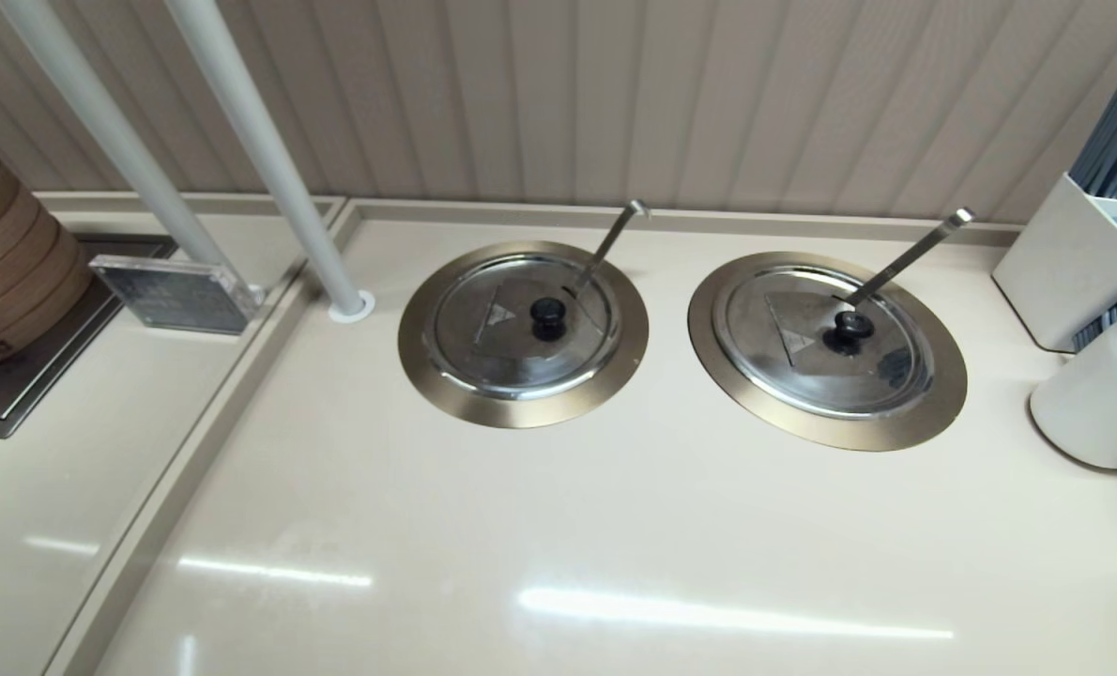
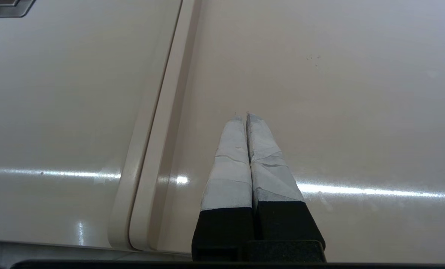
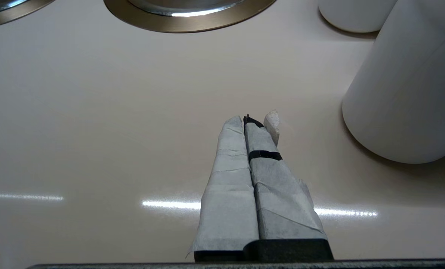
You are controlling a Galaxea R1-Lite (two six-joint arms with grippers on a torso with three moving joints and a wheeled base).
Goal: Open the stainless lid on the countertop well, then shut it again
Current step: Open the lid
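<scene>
The stainless lid (image 1: 497, 352) lies flat and closed on the countertop well, inside its bronze-coloured ring (image 1: 521, 409), in the head view's middle. It has a black knob (image 1: 547, 313) and a small pale triangular sticker (image 1: 496, 313). The ladle handle (image 1: 608, 248) with the hooked tip sticks out through the rim slot toward the back wall. Neither gripper shows in the head view. My left gripper (image 2: 244, 116) is shut and empty over bare counter beside a raised seam (image 2: 151, 149). My right gripper (image 3: 244, 118) is shut and empty over bare counter, well short of the wells.
The twin lid (image 1: 826, 361) with the larger triangle covers the right well, whose ring (image 3: 189, 22) shows ahead of the right gripper. White jars (image 1: 1094, 394) and a utensil holder (image 1: 1065, 263) stand at the right edge. Two poles (image 1: 267, 160), a sign (image 1: 174, 291) and steamer baskets (image 1: 5, 253) stand left.
</scene>
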